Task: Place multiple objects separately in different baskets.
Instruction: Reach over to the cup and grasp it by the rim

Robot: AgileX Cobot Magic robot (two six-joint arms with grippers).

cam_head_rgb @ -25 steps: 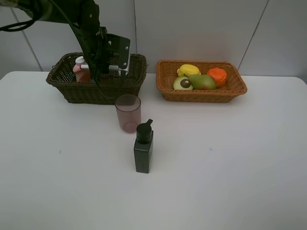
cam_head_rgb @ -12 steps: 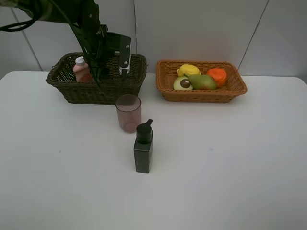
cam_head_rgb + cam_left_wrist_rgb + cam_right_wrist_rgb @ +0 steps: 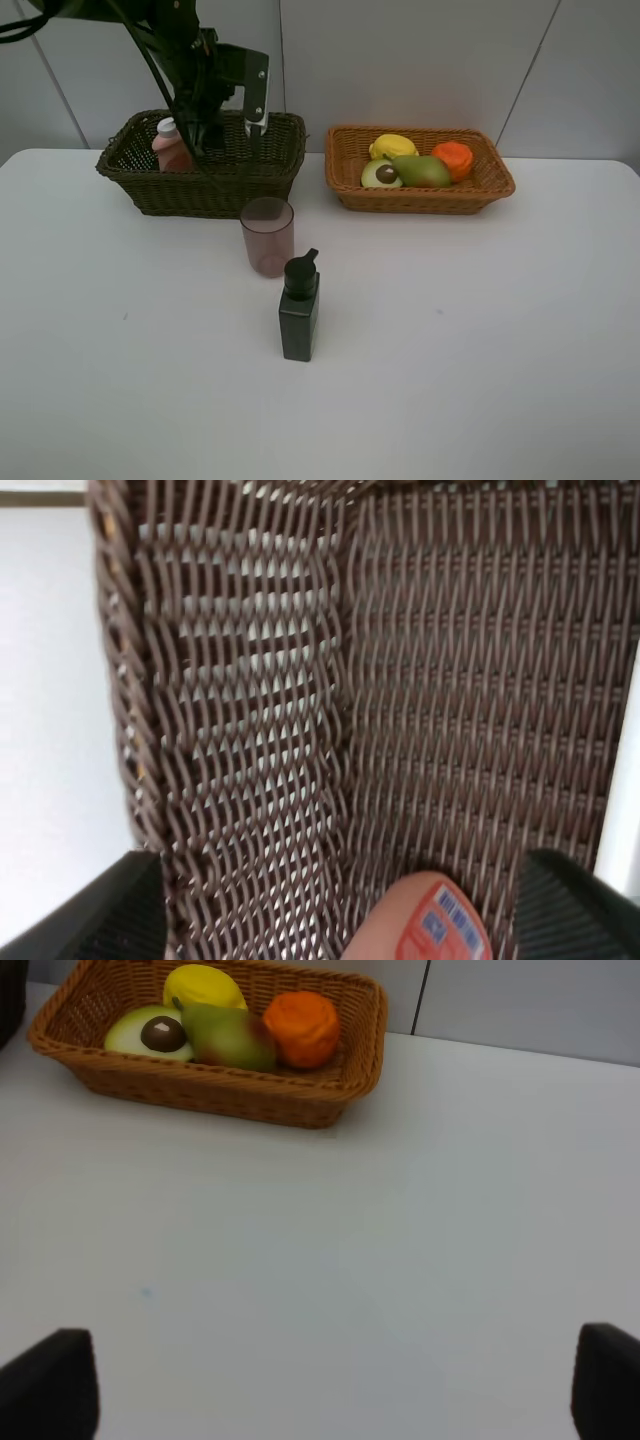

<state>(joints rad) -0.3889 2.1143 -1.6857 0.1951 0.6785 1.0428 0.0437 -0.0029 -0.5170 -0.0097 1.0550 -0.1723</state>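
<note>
My left gripper [image 3: 235, 128] hangs open and empty over the dark olive-brown basket [image 3: 200, 190]; its jaws stand wide apart in the left wrist view [image 3: 350, 910]. The peach-pink bottle [image 3: 172, 148] stands in that basket, just below the gripper [image 3: 430, 925]. The marker shows at the right edge of the left wrist view. The orange-tan basket [image 3: 420, 198] holds the lemon [image 3: 392, 145], orange [image 3: 453, 157], pear [image 3: 422, 171] and avocado half [image 3: 380, 175]. The pinkish cup [image 3: 267, 236] and dark pump bottle [image 3: 299, 310] stand on the table. My right gripper [image 3: 325, 1385] is open over bare table, out of the exterior view.
The white table [image 3: 480, 330] ends at a grey panelled wall behind both baskets. The cup stands just in front of the dark basket, and the pump bottle a little nearer than the cup.
A second ago my left gripper held the white marker low in the dark basket. It has let go and risen, and the marker now lies in the basket.
</note>
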